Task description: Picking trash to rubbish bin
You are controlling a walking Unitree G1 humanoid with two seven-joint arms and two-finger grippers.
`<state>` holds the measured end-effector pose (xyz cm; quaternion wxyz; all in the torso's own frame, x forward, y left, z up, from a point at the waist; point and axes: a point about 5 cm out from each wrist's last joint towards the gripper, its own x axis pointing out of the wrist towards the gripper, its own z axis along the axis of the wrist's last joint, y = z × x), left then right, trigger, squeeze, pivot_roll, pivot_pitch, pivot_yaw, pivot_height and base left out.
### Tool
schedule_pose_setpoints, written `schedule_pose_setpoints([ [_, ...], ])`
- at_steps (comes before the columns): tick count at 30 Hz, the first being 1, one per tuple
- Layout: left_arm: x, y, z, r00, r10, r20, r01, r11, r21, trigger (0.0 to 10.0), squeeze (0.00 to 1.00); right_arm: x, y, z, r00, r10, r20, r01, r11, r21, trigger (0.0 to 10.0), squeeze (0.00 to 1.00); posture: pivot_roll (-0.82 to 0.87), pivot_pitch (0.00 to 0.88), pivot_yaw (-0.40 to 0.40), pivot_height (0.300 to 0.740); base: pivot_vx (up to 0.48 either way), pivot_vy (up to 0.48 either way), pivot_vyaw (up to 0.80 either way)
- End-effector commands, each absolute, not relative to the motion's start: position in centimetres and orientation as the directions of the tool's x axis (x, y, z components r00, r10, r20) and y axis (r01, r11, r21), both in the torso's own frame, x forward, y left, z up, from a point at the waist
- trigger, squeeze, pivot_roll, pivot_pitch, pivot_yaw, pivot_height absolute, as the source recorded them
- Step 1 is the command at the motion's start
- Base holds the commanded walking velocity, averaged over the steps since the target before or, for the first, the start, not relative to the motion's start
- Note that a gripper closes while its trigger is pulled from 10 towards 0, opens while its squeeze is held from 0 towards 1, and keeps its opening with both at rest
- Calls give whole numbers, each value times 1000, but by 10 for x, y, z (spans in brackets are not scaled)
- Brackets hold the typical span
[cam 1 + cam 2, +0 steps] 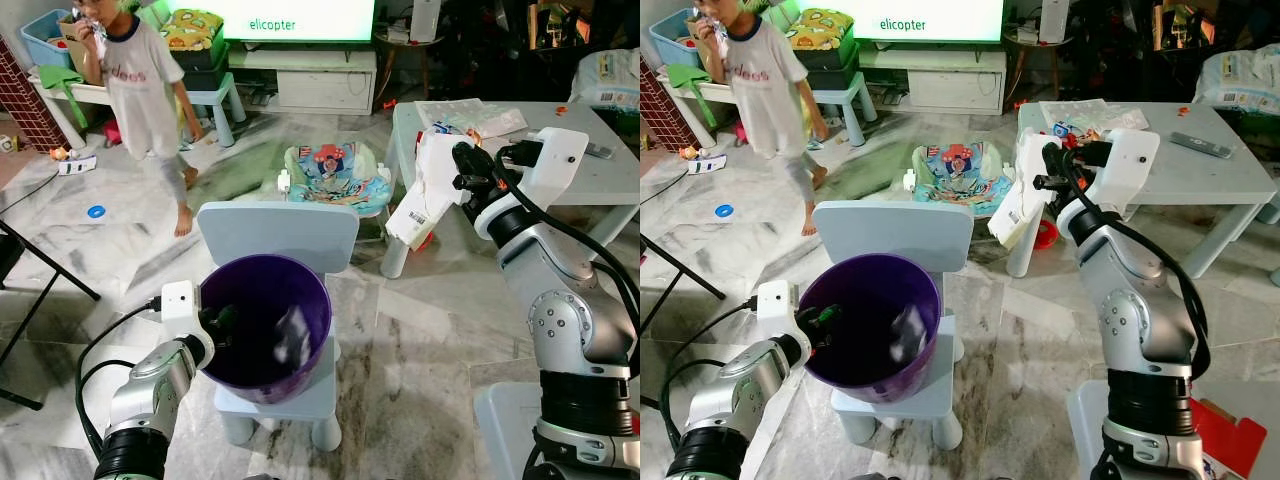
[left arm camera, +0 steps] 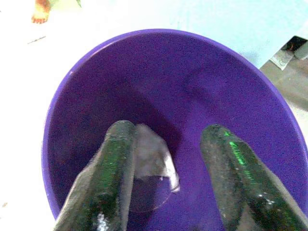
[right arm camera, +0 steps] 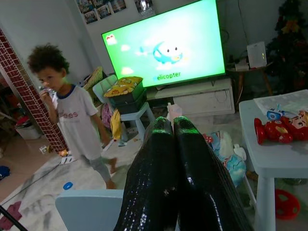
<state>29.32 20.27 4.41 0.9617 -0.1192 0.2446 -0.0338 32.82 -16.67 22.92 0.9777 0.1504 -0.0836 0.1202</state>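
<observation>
A purple bin (image 1: pixel 250 300) stands on the seat of a small pale-blue chair (image 1: pixel 278 235). A crumpled whitish scrap (image 1: pixel 290 335) lies inside it. My left gripper (image 1: pixel 222 325) is at the bin's left rim, reaching inside. In the left wrist view its fingers (image 2: pixel 113 163) are spread open over the bin's inside (image 2: pixel 192 72), with the scrap (image 2: pixel 151 156) beside one finger. My right gripper (image 1: pixel 462 165) is raised near the table corner, right of and above the bin, shut on a white paper wrapper (image 1: pixel 425 195) that hangs down. In the right wrist view the right gripper (image 3: pixel 172 122) has its fingers pressed together.
A child (image 1: pixel 135 90) walks across the floor at the back left. A baby bouncer (image 1: pixel 335 175) lies behind the chair. A pale table (image 1: pixel 600 180) with papers stands at the right, a red toy (image 1: pixel 1045 235) under it. Black stand legs (image 1: pixel 40 260) cross the floor at the left.
</observation>
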Motion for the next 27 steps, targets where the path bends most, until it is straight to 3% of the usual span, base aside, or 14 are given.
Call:
schedule_pose_setpoints([
  [1,292,206,48,886,-100,-452,0,976,-216,10000,1000,329,-166,230,955,212,207,-264,925,272,0,0,17,81,0,740,0,0,0],
  [9,271,190,106,974,6,-226,-13,999,-30,10000,1000,338,-137,211,948,257,187,-306,894,327,0,0,110,74,14,740,0,0,0],
  [10,267,188,109,976,2,-219,-8,1000,-28,10000,239,338,-133,208,947,264,181,-311,890,332,0,0,110,74,14,740,0,0,0],
  [11,262,186,112,978,2,-211,-7,1000,-23,10000,0,339,-129,204,946,275,171,-318,886,337,0,0,124,73,19,740,0,0,0],
  [17,230,179,131,989,-8,-146,11,1000,21,10000,0,341,-100,176,930,356,90,-363,858,363,0,0,174,70,27,740,0,0,0],
  [27,193,192,115,962,47,-270,-26,996,81,10000,0,343,-62,142,897,442,-1,-400,813,422,0,0,215,55,37,740,0,0,0],
])
